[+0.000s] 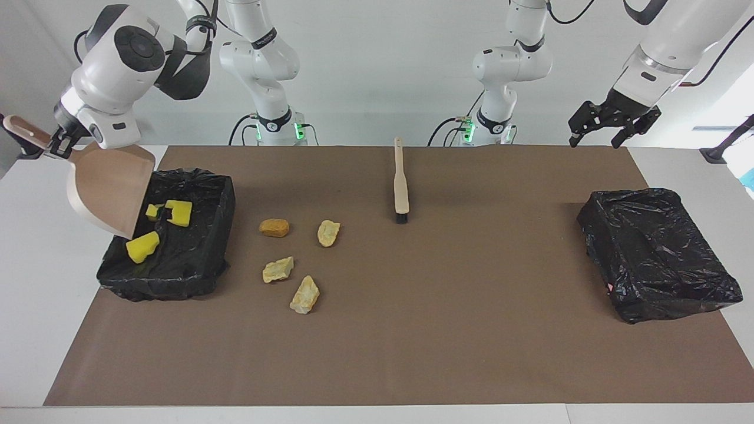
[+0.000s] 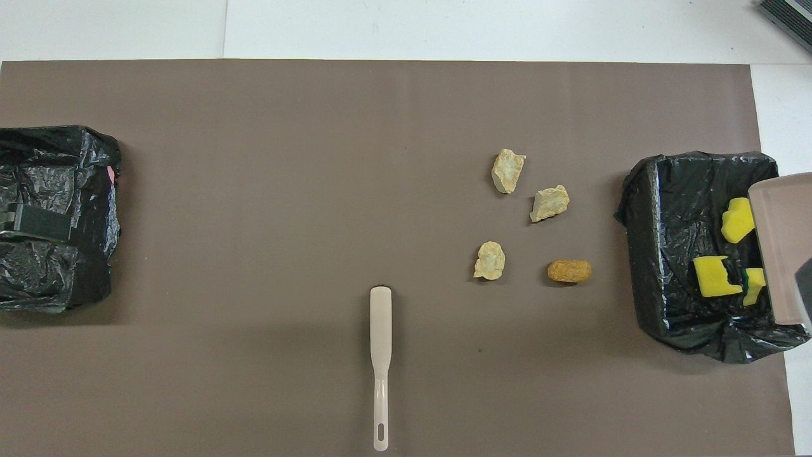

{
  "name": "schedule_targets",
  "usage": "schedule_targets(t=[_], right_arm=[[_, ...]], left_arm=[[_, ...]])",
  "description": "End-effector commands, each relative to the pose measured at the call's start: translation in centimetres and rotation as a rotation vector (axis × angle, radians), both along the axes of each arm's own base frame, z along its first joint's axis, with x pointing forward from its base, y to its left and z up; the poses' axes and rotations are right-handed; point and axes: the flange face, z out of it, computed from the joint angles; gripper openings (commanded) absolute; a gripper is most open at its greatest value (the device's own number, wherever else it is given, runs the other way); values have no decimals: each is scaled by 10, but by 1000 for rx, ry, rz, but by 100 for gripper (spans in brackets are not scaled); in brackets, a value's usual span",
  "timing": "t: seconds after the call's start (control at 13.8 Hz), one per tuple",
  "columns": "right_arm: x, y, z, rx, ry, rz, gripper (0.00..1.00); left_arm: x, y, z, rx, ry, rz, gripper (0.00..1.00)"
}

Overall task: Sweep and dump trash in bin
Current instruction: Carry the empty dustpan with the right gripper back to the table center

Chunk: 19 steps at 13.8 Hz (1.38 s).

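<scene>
Matt brown paper-like sheet (image 1: 412, 330) lying smooth over the white worktop (image 1: 35, 282), crinkled glossy black plastic lining both bins (image 1: 177, 259) (image 1: 660, 259), smooth matt tan plastic dustpan (image 1: 109, 188), porous yellow sponge chunks (image 1: 143, 246), rough crusty bread-like lumps (image 1: 304, 294), smooth cream plastic brush (image 1: 401, 182).

Looks like a robotics lab setup. Two white robot arms (image 1: 262, 65) are bolted along a white worktop (image 1: 35, 282) with a brown mat (image 1: 412, 330), cables trailing, against bare white walls.
</scene>
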Motion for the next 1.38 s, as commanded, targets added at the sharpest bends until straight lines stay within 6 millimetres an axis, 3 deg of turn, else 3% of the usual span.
schedule_targets(t=[0.0, 0.22, 0.65, 0.87, 0.94, 1.31], right_arm=[[-5, 13, 1, 126, -89, -128, 0], [-8, 35, -11, 301, -202, -326, 0], [-3, 133, -22, 455, -484, -809, 0], [10, 171, -50, 531, -522, -1088, 0], [16, 188, -51, 571, -544, -1142, 0], [37, 328, -111, 624, -617, -1340, 0]], left_arm=[[-5, 3, 3, 17, -9, 4, 100], [-5, 5, 3, 17, -9, 5, 100], [-5, 5, 3, 17, -9, 7, 100], [-5, 4, 3, 17, -9, 4, 100], [-5, 4, 3, 17, -9, 4, 100], [-5, 4, 3, 17, -9, 4, 100]])
